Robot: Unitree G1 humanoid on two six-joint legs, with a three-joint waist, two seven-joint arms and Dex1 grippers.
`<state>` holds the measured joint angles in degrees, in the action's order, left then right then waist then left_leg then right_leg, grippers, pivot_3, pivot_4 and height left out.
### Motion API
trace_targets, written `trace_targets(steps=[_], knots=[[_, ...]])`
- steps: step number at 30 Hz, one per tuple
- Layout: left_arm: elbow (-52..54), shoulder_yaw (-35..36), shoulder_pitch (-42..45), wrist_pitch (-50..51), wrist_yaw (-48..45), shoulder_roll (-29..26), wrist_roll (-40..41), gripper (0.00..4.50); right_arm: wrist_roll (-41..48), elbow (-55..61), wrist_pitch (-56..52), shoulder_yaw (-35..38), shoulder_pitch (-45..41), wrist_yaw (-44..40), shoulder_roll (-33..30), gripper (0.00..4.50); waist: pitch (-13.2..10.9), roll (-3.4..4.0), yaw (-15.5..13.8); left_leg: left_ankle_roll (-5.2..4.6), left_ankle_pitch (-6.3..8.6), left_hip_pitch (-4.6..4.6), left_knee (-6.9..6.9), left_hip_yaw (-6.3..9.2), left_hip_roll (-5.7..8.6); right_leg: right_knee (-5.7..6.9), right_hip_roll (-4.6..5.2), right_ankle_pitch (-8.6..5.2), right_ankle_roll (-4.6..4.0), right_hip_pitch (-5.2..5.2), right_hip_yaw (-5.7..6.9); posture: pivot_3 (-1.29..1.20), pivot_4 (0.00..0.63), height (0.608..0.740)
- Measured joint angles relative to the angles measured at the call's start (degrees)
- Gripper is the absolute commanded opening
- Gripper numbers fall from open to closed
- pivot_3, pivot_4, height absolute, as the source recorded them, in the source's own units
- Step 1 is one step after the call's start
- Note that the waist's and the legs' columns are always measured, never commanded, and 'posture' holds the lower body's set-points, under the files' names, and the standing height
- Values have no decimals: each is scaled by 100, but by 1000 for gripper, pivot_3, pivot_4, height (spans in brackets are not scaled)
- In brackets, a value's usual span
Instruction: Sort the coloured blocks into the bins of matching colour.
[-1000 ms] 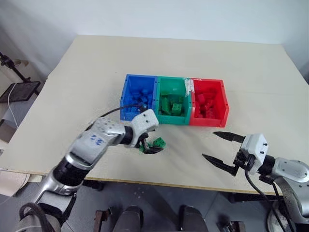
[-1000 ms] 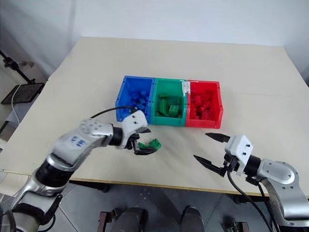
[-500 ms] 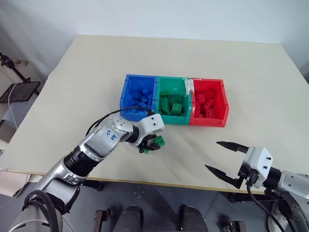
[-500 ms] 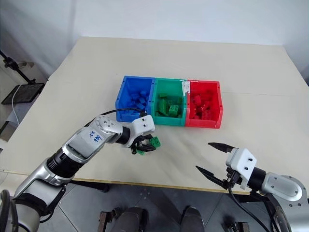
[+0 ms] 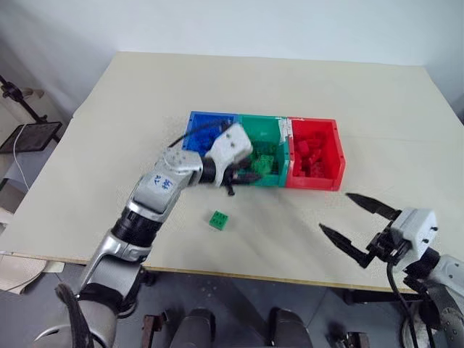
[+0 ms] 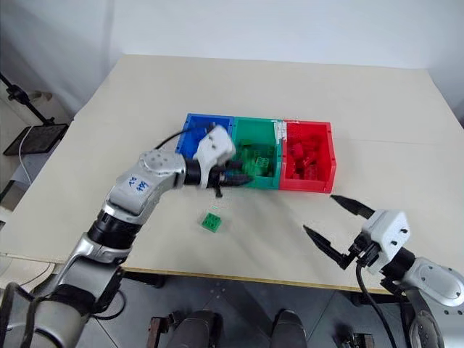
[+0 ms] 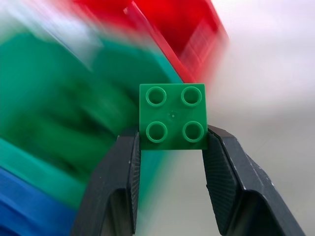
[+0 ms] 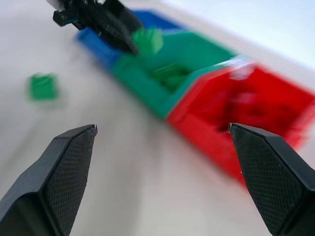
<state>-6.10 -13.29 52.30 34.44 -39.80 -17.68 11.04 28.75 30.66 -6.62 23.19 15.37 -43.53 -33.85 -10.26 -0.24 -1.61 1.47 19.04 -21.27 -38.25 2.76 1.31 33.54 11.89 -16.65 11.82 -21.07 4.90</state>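
Note:
My left gripper is shut on a small green 2x2 block and hovers at the near wall of the green bin. The wrist view shows the block's studs, pinched between both black fingers. A second green block lies flat on the table in front of the bins. The green bin holds several green blocks. My right gripper stands wide open and holds nothing, low over the table's near right edge, well apart from the bins.
The blue bin and the red bin flank the green one; each holds blocks of its own colour. The beige table spreads around them. A black stand sits on the floor at the far left.
My left gripper shut on one green block, then lifted it up and away toward the green bin's front. The other green block stayed on the table. The right gripper drifted slightly right.

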Motion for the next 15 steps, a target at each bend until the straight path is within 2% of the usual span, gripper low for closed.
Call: trace_targets(steps=[4,8,13,15], knots=[[-1216,89,529,-972,260,455,-276,1456,-37,85,-49,93,153,328,119,4500,0,0,2,-1,0,1,2,-5,1,-1,0,0,0,0,0,0,150,740],[-1909,71,637,-1331,267,582,-500,2774,-53,91,-85,101,184,398,119,4500,1,1,48,-1,0,1,10,-17,0,10,-1,0,0,-20,-10,0,150,740],[-1744,203,495,-1485,93,335,-549,4330,-40,99,-112,69,130,418,114,4500,1,2,36,-1,0,0,8,-18,0,13,0,0,0,-23,-13,0,150,740],[-1500,372,235,-1705,-131,194,-419,4466,-37,94,-117,6,73,383,80,4500,2,3,43,-1,0,0,8,-18,-1,14,0,0,0,-23,-15,0,150,740]])
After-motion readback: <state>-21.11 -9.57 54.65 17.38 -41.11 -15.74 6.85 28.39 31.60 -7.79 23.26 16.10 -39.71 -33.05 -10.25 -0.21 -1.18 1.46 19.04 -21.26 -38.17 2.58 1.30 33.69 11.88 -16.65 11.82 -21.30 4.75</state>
